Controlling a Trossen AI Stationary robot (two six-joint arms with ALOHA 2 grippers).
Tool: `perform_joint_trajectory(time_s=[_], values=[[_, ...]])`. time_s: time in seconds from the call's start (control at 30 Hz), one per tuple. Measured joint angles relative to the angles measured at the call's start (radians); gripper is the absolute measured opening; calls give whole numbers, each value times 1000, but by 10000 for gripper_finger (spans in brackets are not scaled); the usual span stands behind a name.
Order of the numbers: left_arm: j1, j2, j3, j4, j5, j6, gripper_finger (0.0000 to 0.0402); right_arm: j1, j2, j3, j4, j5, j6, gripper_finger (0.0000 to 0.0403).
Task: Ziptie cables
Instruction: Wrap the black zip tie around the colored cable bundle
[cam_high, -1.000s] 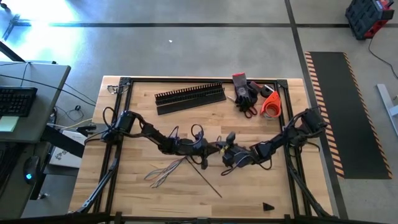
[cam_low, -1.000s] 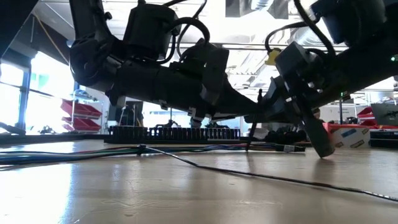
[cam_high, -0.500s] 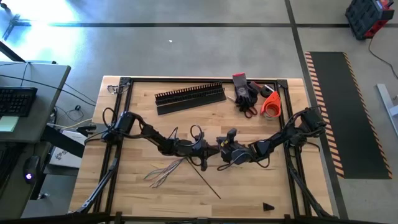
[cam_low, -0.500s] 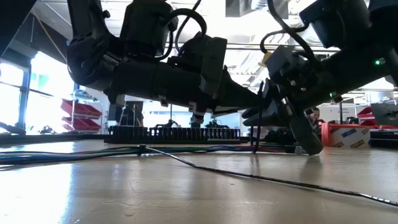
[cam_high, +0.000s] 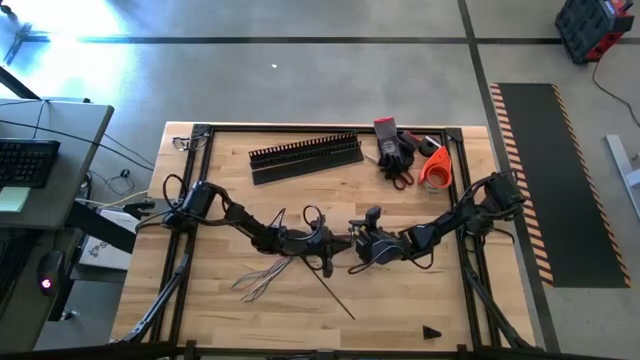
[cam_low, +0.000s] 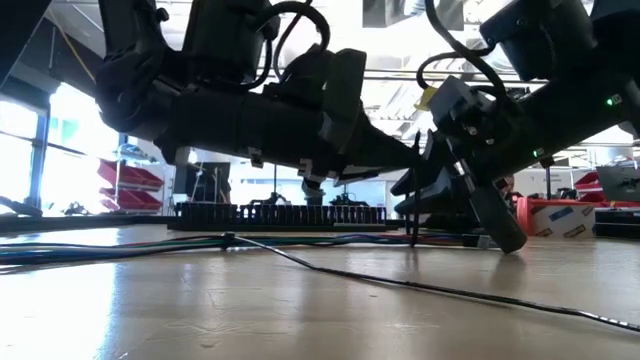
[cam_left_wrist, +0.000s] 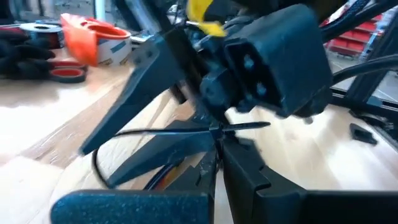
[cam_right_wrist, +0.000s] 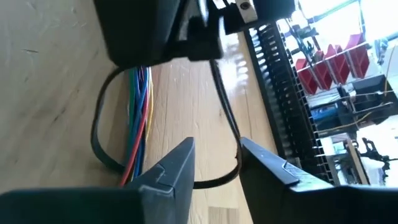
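The cables (cam_high: 262, 276) lie on the wood near the table's middle, their loose ends fanned toward the near left; the right wrist view shows them as coloured wires (cam_right_wrist: 137, 118). A thin black ziptie (cam_right_wrist: 231, 134) loops around them. My left gripper (cam_high: 325, 246) is shut on the ziptie above the bundle. Just to its right, my right gripper (cam_high: 356, 244) is open, its fingers (cam_right_wrist: 177, 165) standing either side of the ziptie's strap (cam_right_wrist: 214, 182) without touching it. My left gripper holds the ziptie at its head end (cam_left_wrist: 215, 132), pinched between the two fingers. It comes from the table's left, slanting down. The loop (cam_left_wrist: 99, 167) hangs below and ahead of the fingers, around the cables, which rest on the table.
A black slotted duct (cam_high: 305, 152) and a flat black strip (cam_high: 305, 171) lie at the far side. Black gloves (cam_high: 394, 148), red-handled scissors (cam_high: 401, 179) and an orange tape dispenser (cam_high: 435, 168) sit far right. A thin black strand (cam_high: 333, 293) lies on the wood; a small black piece (cam_high: 430, 332) is near the near edge.
My right gripper has opened partway, staying about where it was, and its fingers now stand around the strap. My left gripper and the cables have stayed about where they were.
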Motion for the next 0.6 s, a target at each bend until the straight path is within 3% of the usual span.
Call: perform_joint_trajectory(time_s=[0.13,0.33,0.6], values=[[-2,-22,-62,6,-49,-48,0,-7,-1,0,-40,-1,63,83],[-1,-42,-150,160,-66,-63,0,-52,1,0,-33,-43,147,72],[-2,-43,-155,159,-56,-77,0,-66,2,-2,-4,-17,104,71]])
